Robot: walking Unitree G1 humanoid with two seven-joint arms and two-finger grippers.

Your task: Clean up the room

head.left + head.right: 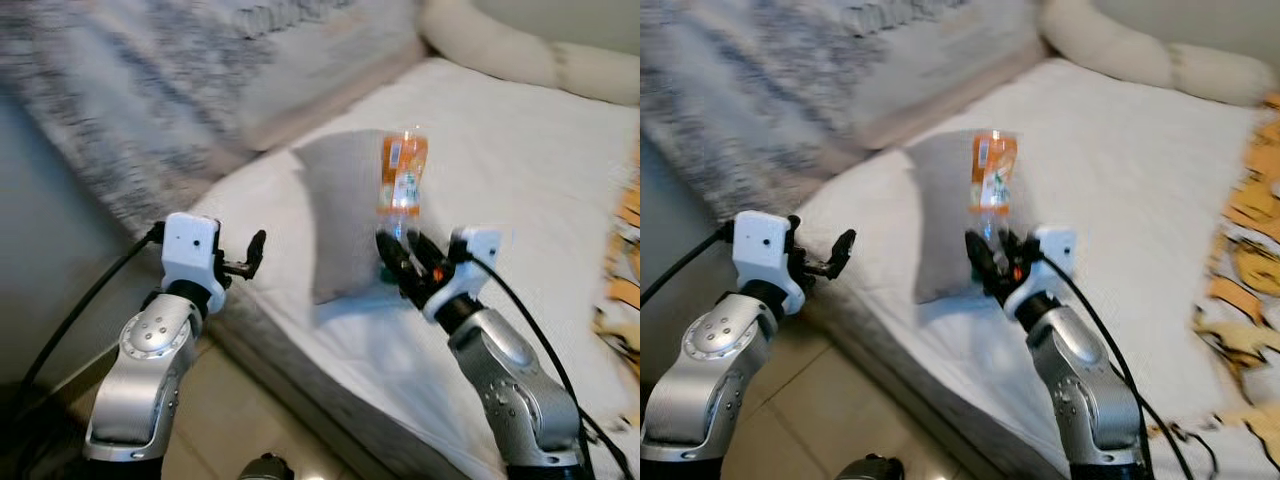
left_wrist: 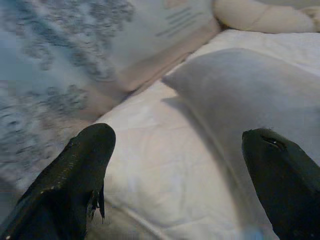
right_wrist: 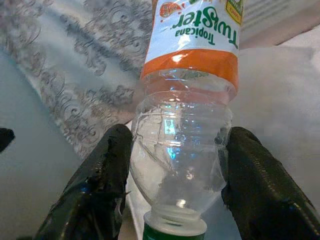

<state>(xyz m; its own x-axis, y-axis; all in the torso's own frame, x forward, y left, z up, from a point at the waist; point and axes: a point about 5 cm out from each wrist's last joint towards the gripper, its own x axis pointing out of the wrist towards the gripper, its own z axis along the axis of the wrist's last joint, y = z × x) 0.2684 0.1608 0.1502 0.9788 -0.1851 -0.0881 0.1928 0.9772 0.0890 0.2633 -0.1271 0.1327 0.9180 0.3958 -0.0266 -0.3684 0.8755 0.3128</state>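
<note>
An empty clear plastic bottle [image 1: 403, 178] with an orange Tropicana Twister label and a green cap is held upside down above the white bed [image 1: 520, 160]. My right gripper [image 1: 405, 262] is shut on its neck end, and its black fingers [image 3: 105, 185] squeeze the clear shoulder of the bottle [image 3: 187, 115]. A grey pillow [image 1: 345, 215] lies on the bed just behind the bottle. My left gripper [image 1: 250, 258] is open at the bed's near edge, its fingers [image 2: 75, 175] spread wide with nothing between them.
A patterned grey-and-white duvet [image 1: 170, 90] is heaped to the left. A cream bolster [image 1: 520, 50] lies along the far side. An orange and white cloth [image 1: 1245, 250] lies on the bed at right. Tiled floor [image 1: 250, 420] runs below the bed edge.
</note>
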